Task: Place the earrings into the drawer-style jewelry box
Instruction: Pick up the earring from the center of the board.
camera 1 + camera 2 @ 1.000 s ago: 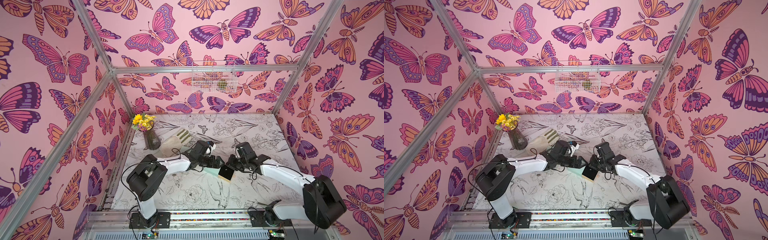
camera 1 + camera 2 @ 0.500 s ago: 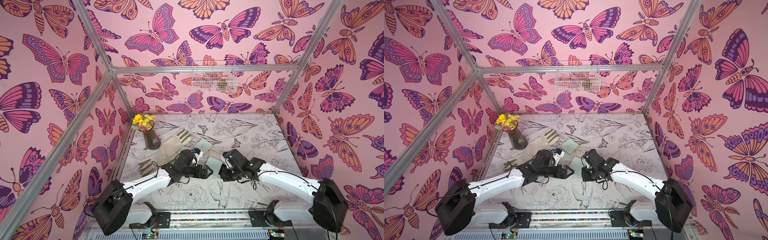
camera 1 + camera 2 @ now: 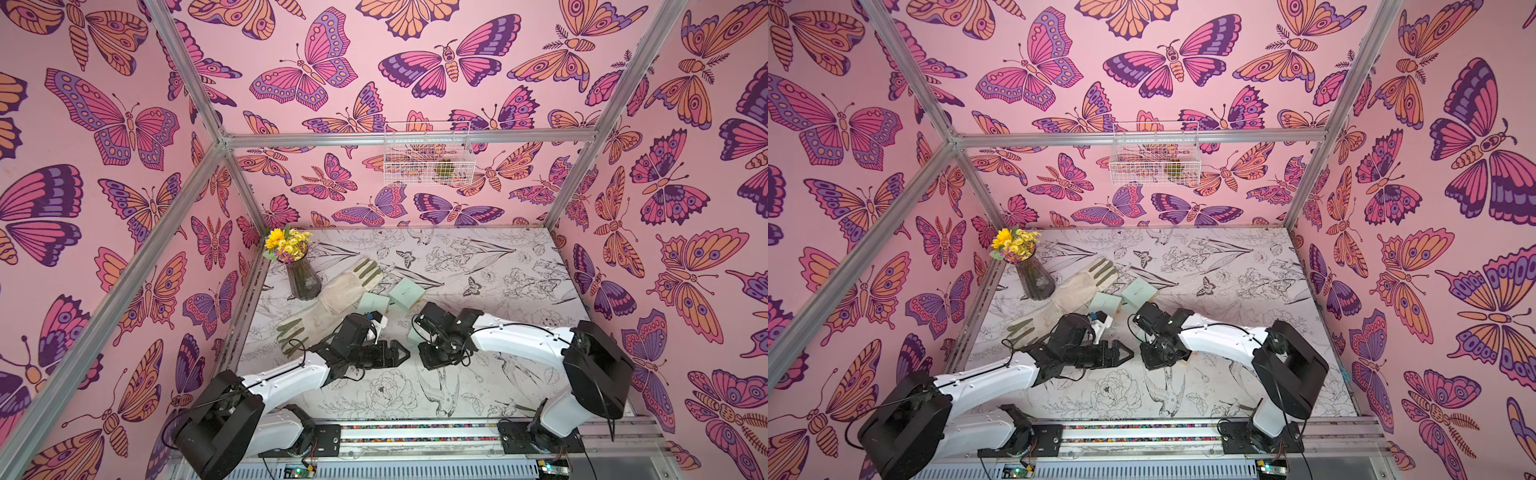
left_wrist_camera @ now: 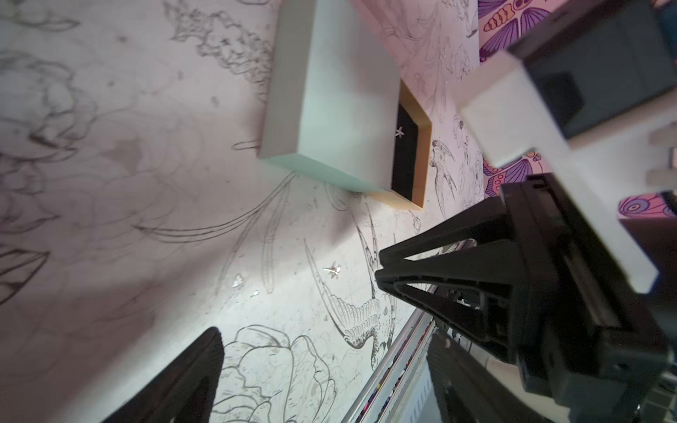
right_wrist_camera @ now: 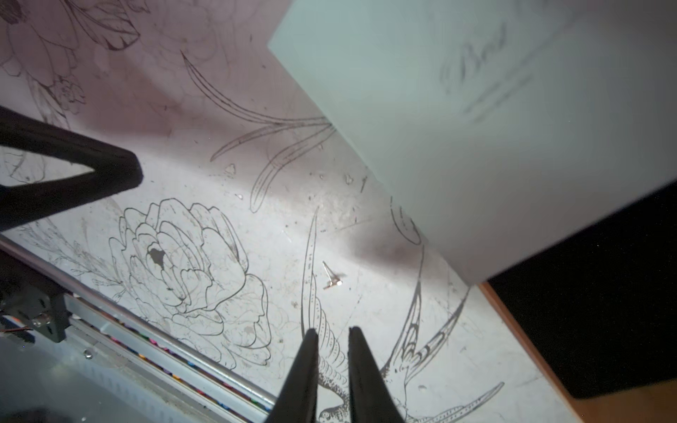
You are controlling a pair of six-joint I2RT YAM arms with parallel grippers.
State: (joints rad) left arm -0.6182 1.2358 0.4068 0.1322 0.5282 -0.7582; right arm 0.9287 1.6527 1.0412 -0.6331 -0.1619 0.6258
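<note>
The jewelry box (image 4: pixel 329 99) is a pale mint sleeve with a wooden, black-lined drawer (image 4: pixel 421 161) pulled partly out. One small silver earring (image 4: pixel 399 132) lies in the drawer. Another earring (image 4: pixel 332 270) (image 5: pixel 331 276) lies on the printed table, between the box (image 5: pixel 476 128) and the front rail. My right gripper (image 5: pixel 333 331) hovers just short of it, jaws a narrow gap apart and holding nothing. My left gripper (image 4: pixel 324 335) stands wide open and empty beside it. In both top views the grippers (image 3: pixel 405 354) (image 3: pixel 432 361) face each other mid-table, and the right arm hides most of the box.
Two more mint boxes (image 3: pixel 406 294) (image 3: pixel 373 303) sit behind the arms, next to a pair of gloves (image 3: pixel 349 286). A vase of yellow flowers (image 3: pixel 302 282) stands at the back left. A wire basket (image 3: pixel 428 158) hangs on the back wall. A metal rail (image 3: pixel 415 432) edges the front.
Both grippers have drawn back from the box toward the front of the table. The right jaws have parted slightly from shut. The left jaws stay wide.
</note>
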